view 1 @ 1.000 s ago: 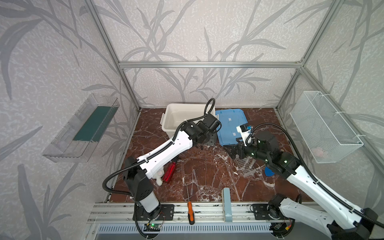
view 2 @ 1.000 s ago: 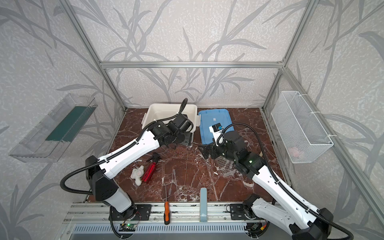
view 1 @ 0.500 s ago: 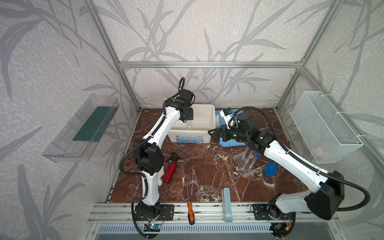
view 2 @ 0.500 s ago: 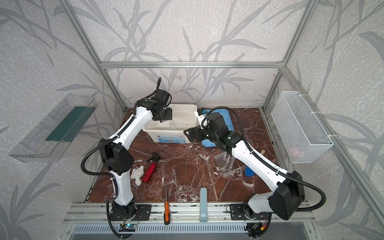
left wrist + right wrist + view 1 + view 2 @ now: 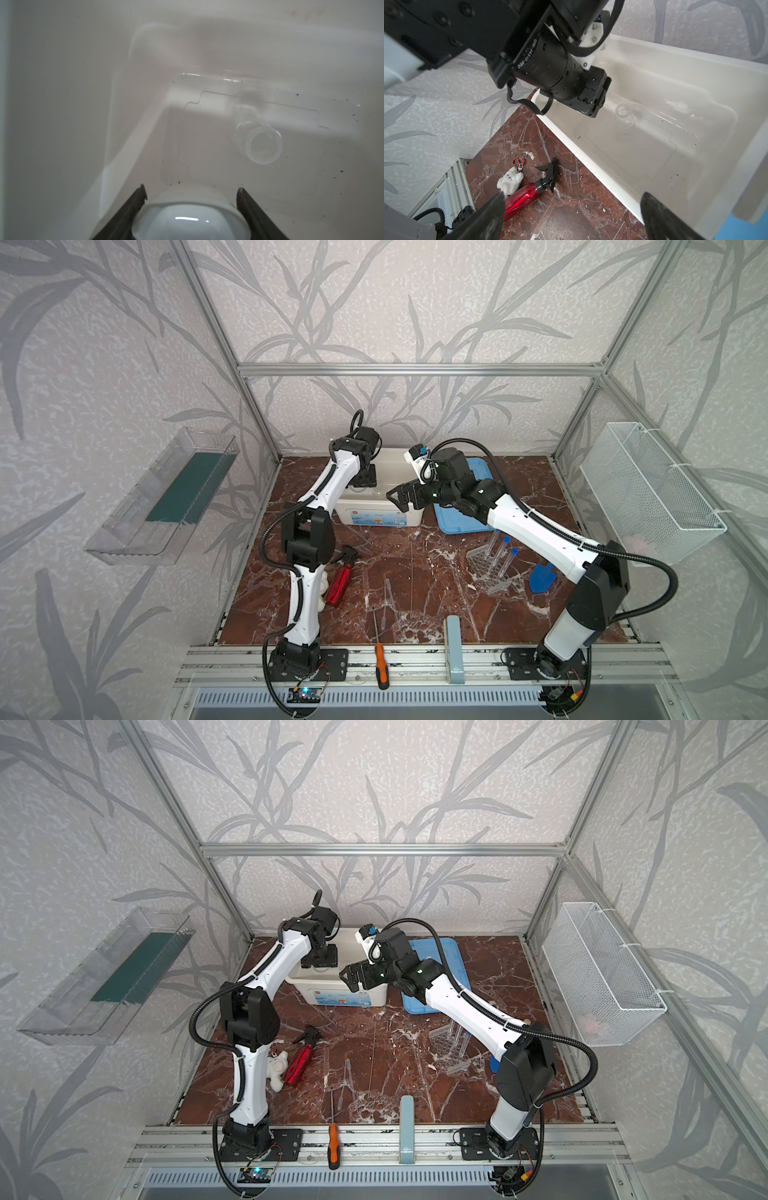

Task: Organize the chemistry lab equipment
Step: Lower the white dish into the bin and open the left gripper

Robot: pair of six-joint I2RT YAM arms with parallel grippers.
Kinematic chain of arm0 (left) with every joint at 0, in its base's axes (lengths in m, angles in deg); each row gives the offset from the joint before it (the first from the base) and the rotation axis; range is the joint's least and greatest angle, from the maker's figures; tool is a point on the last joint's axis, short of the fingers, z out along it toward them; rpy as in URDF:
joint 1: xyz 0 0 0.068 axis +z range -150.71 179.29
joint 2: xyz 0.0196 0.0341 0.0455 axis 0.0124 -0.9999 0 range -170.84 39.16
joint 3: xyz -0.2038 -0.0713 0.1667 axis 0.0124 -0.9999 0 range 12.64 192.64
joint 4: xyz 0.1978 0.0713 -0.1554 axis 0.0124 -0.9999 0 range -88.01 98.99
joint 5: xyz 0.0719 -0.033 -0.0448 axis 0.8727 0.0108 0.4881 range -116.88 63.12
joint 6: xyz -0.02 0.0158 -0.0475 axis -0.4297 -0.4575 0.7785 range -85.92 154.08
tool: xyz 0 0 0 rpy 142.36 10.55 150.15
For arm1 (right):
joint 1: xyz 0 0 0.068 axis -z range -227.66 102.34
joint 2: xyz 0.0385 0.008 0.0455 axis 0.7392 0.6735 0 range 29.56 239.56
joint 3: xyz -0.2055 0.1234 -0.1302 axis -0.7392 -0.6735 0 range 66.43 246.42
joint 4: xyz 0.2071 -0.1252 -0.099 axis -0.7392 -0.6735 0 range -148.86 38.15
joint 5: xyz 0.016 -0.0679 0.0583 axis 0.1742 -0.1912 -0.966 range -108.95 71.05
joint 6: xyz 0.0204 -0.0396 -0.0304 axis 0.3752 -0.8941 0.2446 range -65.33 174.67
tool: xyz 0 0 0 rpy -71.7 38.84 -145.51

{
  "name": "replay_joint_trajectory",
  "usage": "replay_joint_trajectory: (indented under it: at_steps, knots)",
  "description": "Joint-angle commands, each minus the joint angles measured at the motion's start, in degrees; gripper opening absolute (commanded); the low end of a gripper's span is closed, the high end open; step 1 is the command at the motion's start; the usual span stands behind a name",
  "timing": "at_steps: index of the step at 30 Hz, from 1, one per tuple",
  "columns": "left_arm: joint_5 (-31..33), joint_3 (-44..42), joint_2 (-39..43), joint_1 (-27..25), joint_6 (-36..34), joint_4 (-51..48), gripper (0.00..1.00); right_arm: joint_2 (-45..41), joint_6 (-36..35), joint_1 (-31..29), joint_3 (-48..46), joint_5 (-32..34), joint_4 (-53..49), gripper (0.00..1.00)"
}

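A brown marble table (image 5: pixel 415 572) fills the floor of the cell in both top views. At its back stands an open white bin (image 5: pixel 374 518), and a blue lid (image 5: pixel 457 522) lies flat just to the right of it, touching or nearly touching the bin's side. The left arm reaches over the bin from the left, so the left gripper (image 5: pixel 191 190) points down into it. Its jaws are partly closed against the two sides of the small white round dish (image 5: pixel 187 212), which it holds above the bin's floor. The right gripper (image 5: pixel 571 218) hangs at the bin's front right corner with its jaws spread wide and nothing between them. Near the right arm, well forward of the lid, the clear tube rack (image 5: pixel 490 568) sits on the table, and three blue-capped tubes (image 5: pixel 503 560) lean in its holes. A red spray bottle (image 5: pixel 338 585) lies by the left arm's base. Inside the bin the small clear glass jar (image 5: pixel 259 143) rests on the floor, standing upright, apart from the dish. Thin clear droppers (image 5: pixel 388 597) lie on the marble near the front edge, just behind an orange-handled screwdriver (image 5: pixel 380 664) on the rail.
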Motion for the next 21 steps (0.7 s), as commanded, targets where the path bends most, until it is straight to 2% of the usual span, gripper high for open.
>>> replay_joint_trajectory:
  at_steps: [1, 5, 15, 21]
  knots:
    - [-0.5, -3.2, 3.0, 0.2, 0.7, -1.2, 0.5, -0.3, -0.8, -0.3, 0.7, 0.5, -1.5, 0.99]
    - [0.6, -8.4, 6.3, 0.0, 2.2, 0.7, 0.5, -0.3, -0.2, -0.3, -0.8, 0.3, -0.9, 0.99]
    - [-1.3, -19.3, 12.4, -0.2, 3.5, 3.8, 0.49, -0.3, 0.1, -0.9, -2.0, -0.1, 0.2, 0.99]
    - [-0.4, -11.9, 6.7, 0.5, 1.8, 2.6, 0.49, 4.0, -0.5, -1.4, 1.0, -1.3, 0.5, 0.99]
